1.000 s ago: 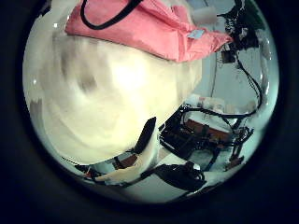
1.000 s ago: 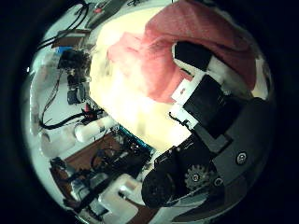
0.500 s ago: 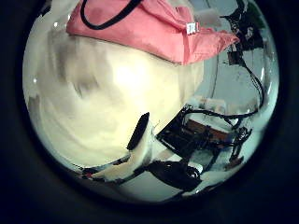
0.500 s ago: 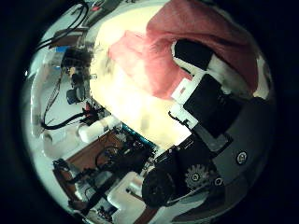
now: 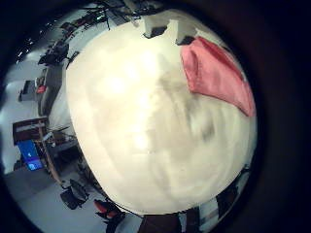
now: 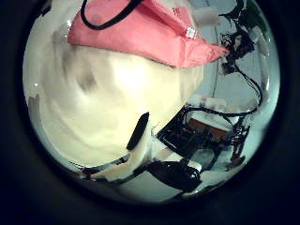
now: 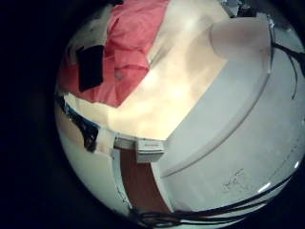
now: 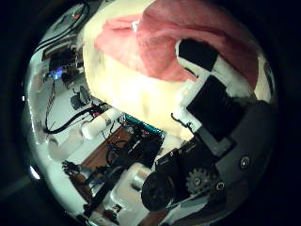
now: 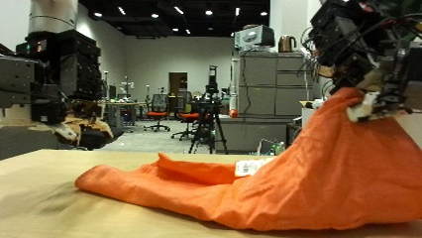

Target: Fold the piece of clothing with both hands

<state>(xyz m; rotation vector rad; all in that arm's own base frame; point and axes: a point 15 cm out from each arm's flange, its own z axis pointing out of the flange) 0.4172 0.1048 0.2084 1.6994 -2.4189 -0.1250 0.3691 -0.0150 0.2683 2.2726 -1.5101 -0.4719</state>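
Note:
An orange garment (image 9: 251,188) lies spread on the pale wooden table (image 9: 40,198). One end of it is drawn up off the table to a black and white hand (image 9: 354,55), whose fingers are curled on the cloth. In the right thumb side palm view the garment (image 8: 179,38) fills the space close to the palm, and the right hand's fingers (image 8: 199,55) press into it. The left hand's finger (image 6: 141,139) sticks out straight over bare table with nothing in it, and the garment (image 6: 131,33) lies some way off from that palm.
A white tag (image 9: 246,168) shows at the garment's far side. Benches with electronic gear (image 6: 211,131) stand beside the table's edge. Cabinets (image 9: 263,89) and office chairs stand in the room behind the table.
The right palm camera has barely moved, and the garment still fills about as much of its view. The left palm view has barely shifted.

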